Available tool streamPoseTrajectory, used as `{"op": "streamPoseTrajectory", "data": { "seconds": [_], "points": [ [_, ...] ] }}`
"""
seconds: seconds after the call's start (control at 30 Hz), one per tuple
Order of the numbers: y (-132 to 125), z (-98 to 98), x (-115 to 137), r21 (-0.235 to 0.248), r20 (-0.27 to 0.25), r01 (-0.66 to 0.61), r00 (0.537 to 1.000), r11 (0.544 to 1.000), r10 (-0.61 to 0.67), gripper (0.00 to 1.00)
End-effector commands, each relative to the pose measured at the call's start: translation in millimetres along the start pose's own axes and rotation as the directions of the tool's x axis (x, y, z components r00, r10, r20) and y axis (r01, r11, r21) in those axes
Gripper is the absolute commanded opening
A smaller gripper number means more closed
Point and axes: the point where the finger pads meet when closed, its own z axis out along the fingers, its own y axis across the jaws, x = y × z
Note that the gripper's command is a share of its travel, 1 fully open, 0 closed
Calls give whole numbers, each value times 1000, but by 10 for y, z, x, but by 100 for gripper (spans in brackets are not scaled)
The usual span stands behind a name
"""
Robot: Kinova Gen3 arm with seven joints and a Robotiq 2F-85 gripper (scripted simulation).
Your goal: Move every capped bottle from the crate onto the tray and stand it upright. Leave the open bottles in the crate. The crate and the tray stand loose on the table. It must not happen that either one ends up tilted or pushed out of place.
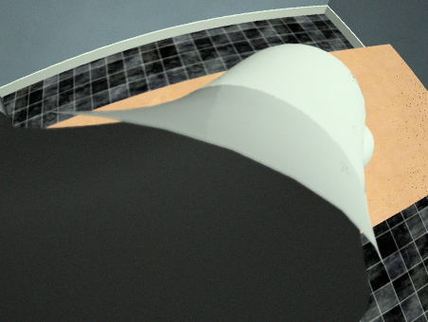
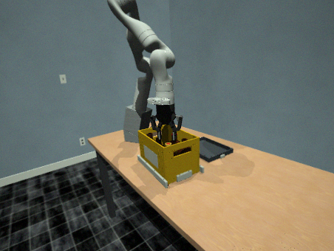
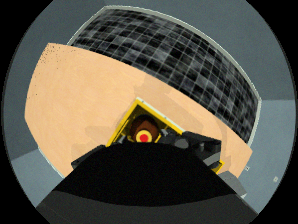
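Observation:
The yellow crate [image 2: 168, 162] [image 3: 125, 121] stands on the table with brown bottles in its cells. My gripper [image 2: 166, 136] is open and reaches down into the crate's front corner, with its fingers on either side of a brown bottle. The wrist view shows a brown bottle with a red cap [image 3: 143, 136] straight below, in a corner cell; my own dark body hides the rest of the crate. The same red cap [image 2: 168, 143] shows between the fingers. The dark tray [image 2: 216, 148] lies behind and to the right of the crate.
The arm fills most of the top view and hides crate and tray; only strips of the wooden table [image 1: 398, 95] and the tiled floor show. The arm's grey base block [image 2: 134, 123] stands at the table's far corner behind the crate.

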Motion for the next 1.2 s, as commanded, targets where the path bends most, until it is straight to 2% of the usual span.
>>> {"op": "streamPoseTrajectory", "data": {
  "seconds": [0.0,1.17],
  "points": [
    [-11,3,-3,1,-1,1,1000,1000,-1,60],
    [-20,61,-15,1,3,3,1000,1000,-3,60]
  ]
}}
